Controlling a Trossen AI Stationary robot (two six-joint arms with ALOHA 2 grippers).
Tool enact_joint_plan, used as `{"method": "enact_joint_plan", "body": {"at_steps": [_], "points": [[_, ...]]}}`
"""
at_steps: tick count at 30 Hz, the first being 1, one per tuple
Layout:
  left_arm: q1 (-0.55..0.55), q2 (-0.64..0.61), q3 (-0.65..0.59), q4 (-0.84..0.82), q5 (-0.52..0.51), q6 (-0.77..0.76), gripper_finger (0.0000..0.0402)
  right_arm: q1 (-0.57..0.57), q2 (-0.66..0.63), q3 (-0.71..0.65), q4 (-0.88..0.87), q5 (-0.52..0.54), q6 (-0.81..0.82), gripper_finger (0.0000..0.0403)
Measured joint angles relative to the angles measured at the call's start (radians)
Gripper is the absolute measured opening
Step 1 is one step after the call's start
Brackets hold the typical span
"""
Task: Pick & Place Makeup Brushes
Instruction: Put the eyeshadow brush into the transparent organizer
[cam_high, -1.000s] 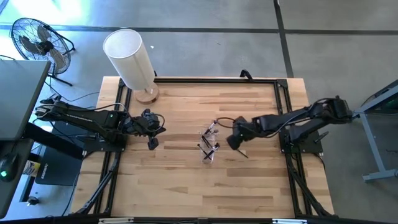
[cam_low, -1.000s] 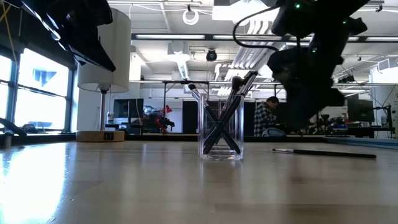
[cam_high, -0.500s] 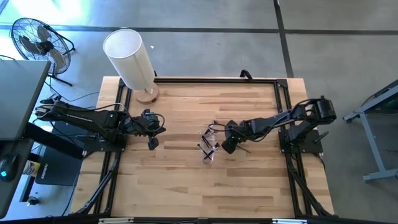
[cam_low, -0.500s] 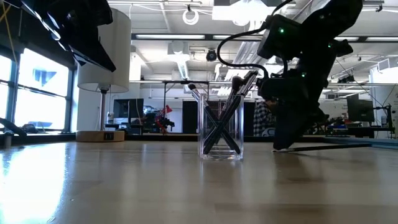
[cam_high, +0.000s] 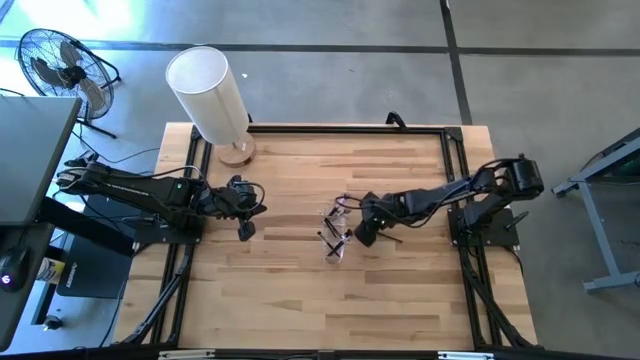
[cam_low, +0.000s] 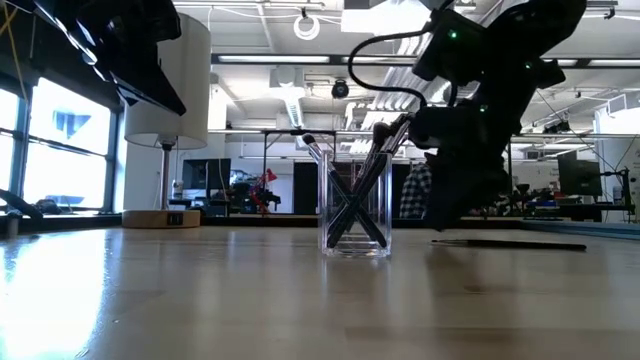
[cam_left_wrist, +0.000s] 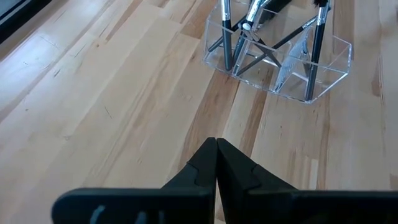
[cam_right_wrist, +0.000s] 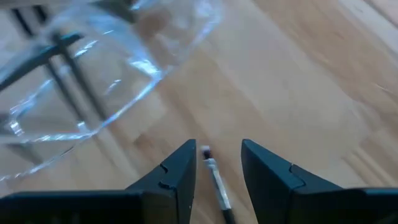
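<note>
right gripper (cam_right_wrist: 217, 165): low over the table just beside the holder, on the side toward the right arm's base; jaws parted narrowly, one finger (cam_right_wrist: 174, 171) on each side of the loose brush, not clamped on it as far as the wrist view shows.
loose brush (cam_right_wrist: 214, 177): lies flat on the table, its tip end between the right fingers, its handle running back under the gripper; in the low view (cam_low: 510, 243) the handle stretches out along the wood away from the holder.
holder (cam_left_wrist: 280, 56): clear plastic, standing upright near the middle of the table (cam_high: 300, 300); also seen at (cam_high: 336, 234) and (cam_low: 355, 215).
brushes in holder (cam_low: 352, 195): several dark-handled sticks leaning and crossing each other inside the clear walls, tips up; some show silver ferrules in the left wrist view (cam_left_wrist: 252, 15). exact count cannot be told.
left gripper (cam_left_wrist: 216, 152): jaws closed together, holding nothing, hovering above bare wood well apart from the holder; in the high view (cam_high: 246, 210) it sits toward the left edge of the table.
lamp (cam_high: 208, 95): white cylinder shade on a round wooden base, at the far left corner of the table.
fan (cam_high: 55, 65): on the floor beyond the table's left corner.
person (cam_low: 412, 190): in a plaid shirt, partly hidden behind the right arm, far back in the room.
</note>
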Motion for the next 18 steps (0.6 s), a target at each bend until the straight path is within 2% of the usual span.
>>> {"method": "enact_joint_plan", "body": {"at_steps": [5, 8, 14, 18], "points": [[0.000, 0.000, 0.000, 0.000, 0.001, 0.000, 0.0001, 0.038, 0.001, 0.000, 0.004, 0.003, -0.114, 0.0122], [0.000, 0.000, 0.000, 0.000, 0.001, -0.001, 0.0001, 0.057, 0.019, 0.000, -0.001, 0.049, -0.165, 0.0122], [0.000, 0.000, 0.000, 0.000, 0.003, -0.014, 0.0001, 0.051, 0.070, 0.002, 0.009, 0.069, -0.196, 0.0121], [0.000, 0.000, 0.000, 0.001, 0.005, -0.026, 0.0001, 0.051, 0.077, 0.003, 0.011, 0.103, -0.227, 0.0099]]}}
